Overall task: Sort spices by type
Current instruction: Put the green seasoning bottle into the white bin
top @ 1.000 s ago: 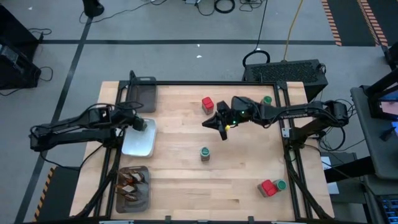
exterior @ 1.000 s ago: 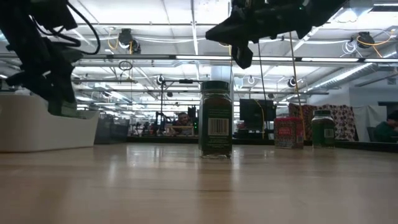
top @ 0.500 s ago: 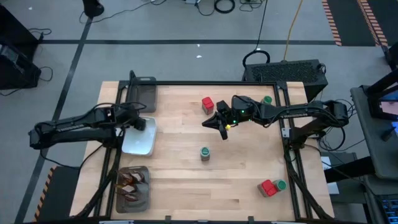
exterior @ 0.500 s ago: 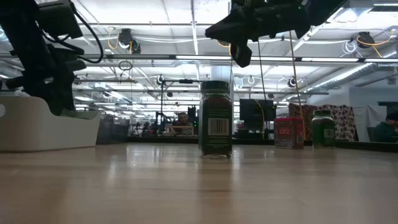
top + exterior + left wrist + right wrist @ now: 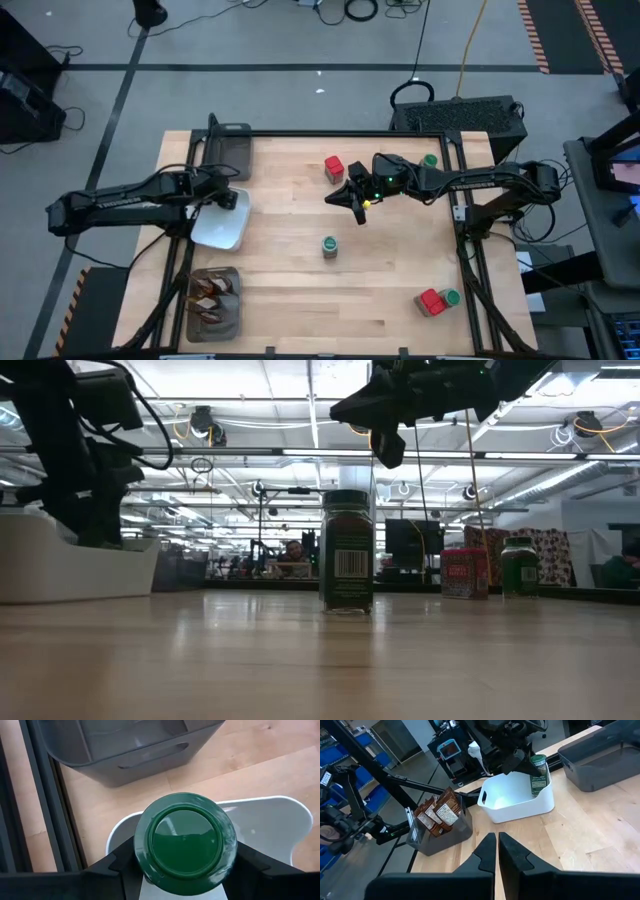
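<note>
My left gripper point(image 5: 226, 198) is shut on a round jar with a green lid point(image 5: 185, 837) and holds it over the white dish point(image 5: 220, 228) at the table's left; the right wrist view shows the jar point(image 5: 538, 774) reaching down inside the dish point(image 5: 512, 802). My right gripper point(image 5: 358, 208) hangs shut and empty above the table's middle. Another green-lidded jar point(image 5: 329, 246) stands upright on the table below it. A red box point(image 5: 334, 168) stands farther back. Brown sachets point(image 5: 212, 296) stand in a grey tray at the near left. My left gripper pinches the jar between its two fingers point(image 5: 117, 865), one on each side of the jar's body just under the green lid point(image 5: 150, 870). The fingers come from above, slanting down. The jar stands nearly upright with its lower part inside the dish; whether its base touches the dish floor I cannot tell.
An empty grey tray point(image 5: 229, 150) sits at the far left corner. A jar point(image 5: 429, 160) stands at the far right. A red box point(image 5: 430, 302) and a jar point(image 5: 451, 297) stand together at the near right. The table's near middle is bare wood.
My left gripper has sunk with the jar toward the white dish and hardly shifted sideways. In the high view the dish has turned slightly on the table.
</note>
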Tool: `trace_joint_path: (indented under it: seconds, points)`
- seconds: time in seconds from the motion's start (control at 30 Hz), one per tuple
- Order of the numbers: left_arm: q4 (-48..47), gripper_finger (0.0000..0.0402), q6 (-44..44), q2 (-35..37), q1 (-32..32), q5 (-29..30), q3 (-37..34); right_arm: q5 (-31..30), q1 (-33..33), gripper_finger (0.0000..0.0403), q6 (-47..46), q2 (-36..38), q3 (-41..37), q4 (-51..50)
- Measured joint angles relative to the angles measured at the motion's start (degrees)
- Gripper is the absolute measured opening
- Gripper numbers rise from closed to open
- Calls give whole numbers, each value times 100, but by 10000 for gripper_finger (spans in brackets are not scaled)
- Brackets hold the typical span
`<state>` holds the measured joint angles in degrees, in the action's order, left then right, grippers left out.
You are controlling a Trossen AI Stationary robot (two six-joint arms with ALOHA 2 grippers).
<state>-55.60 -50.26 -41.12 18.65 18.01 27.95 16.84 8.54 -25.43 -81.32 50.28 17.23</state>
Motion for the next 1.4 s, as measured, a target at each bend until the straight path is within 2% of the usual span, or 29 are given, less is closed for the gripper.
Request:
trace_joint_path:
  seconds: [0.17,0.3,0.53,0.8,1.0,1.2,1.4]
  points:
    - [164,271,1,-21,0,-217,-31,-1,0,0,4,0,0,-7]
    - [185,293,54,-16,1,-338,-31,-2,0,0,20,0,0,-47]
    - [82,298,150,-13,0,-417,183,-2,0,0,61,0,2,-140]
    - [-448,299,393,-11,1,81,697,0,0,0,61,0,2,-140]
    - [-462,299,652,-11,2,285,1114,128,0,0,56,0,2,-135]
    - [19,299,1053,-9,1,327,1526,249,1,0,-92,12,2,-136]
    - [1082,299,1691,-11,-1,268,1911,302,2,0,-260,49,2,-132]
